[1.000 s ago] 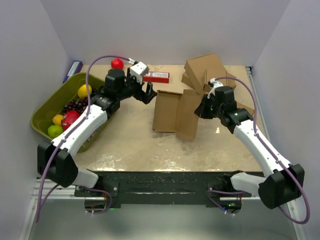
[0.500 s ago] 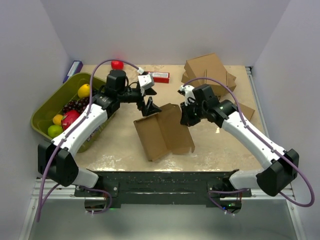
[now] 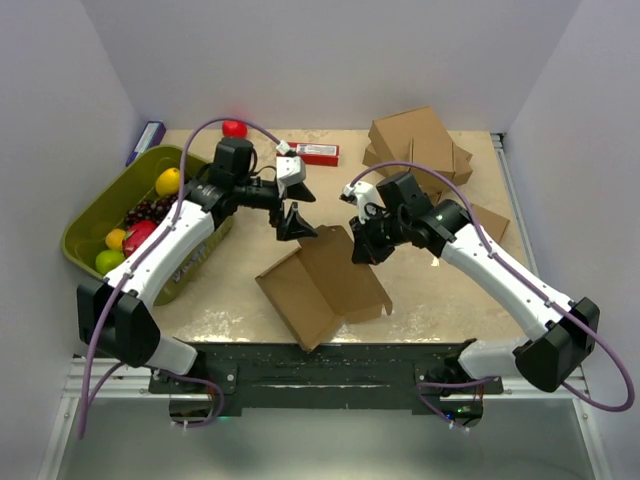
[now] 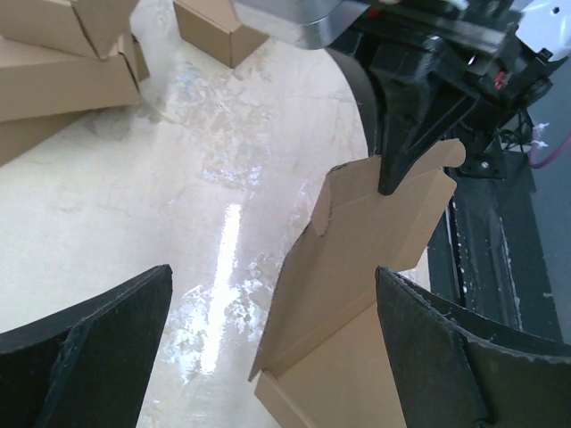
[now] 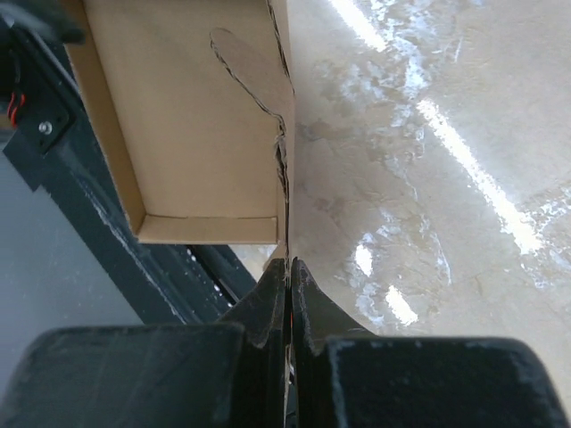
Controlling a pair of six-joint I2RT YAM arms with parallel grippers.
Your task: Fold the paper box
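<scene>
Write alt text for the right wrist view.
The shut right tool pinches the thin edge of the box, whose shallow tray interior fills the upper left. Glossy beige table lies to the right.

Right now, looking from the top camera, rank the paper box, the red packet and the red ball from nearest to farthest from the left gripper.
1. paper box, right beside the left gripper, toward the near edge.
2. red packet, farther back, by the rear wall.
3. red ball, at the back left.
</scene>
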